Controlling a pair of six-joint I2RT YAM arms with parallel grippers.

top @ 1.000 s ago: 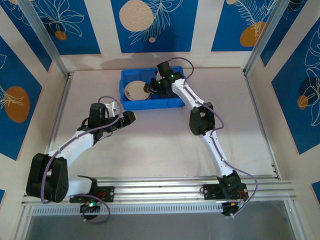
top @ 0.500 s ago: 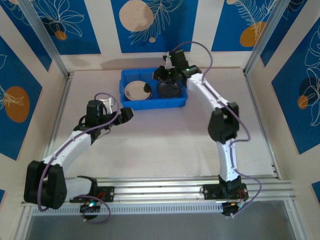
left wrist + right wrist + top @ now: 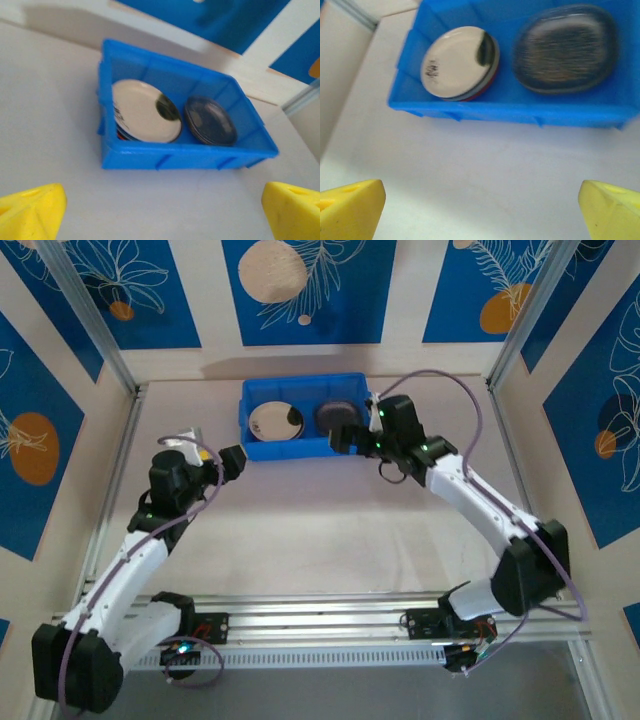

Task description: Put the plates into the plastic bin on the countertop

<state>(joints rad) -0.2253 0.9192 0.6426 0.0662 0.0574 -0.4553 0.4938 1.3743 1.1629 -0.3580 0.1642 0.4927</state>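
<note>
**Plates binned; both grippers empty, final step or close to it**

Plastic bin (image 3: 258, 448): sits on the bench (image 3: 300, 530), holding all the plates I can find, in two piles.
- Cream-topped stack (image 3: 457, 62): left half of the bin, tilted against the left wall, with a red-orange edge showing under it.
- Dark stack (image 3: 565, 47): right half of the bin, lying flat. It is blurred in the right wrist view, so I cannot count it or say whether its top plate is seated square.

Right gripper (image 3: 481, 192): just outside the bin's near wall, toward the right corner. Fingers are spread wide with nothing between them, and it faces the bin.

Left gripper (image 3: 163, 192): off the bin's near-left corner, clear of the wall. It is also spread wide and empty.

Step in hand (judgement): the placing looks done for the dark stack, with the right gripper let go and apart from it. The top view shows no plate on the bench outside the bin, so the task reads as finished or nearly so.

Next move calls for:
- carrying both arms back from the bin without clipping its rim;
- checking the bench near the bin for any clear plate, which would be easy to miss against the pale surface.
</note>
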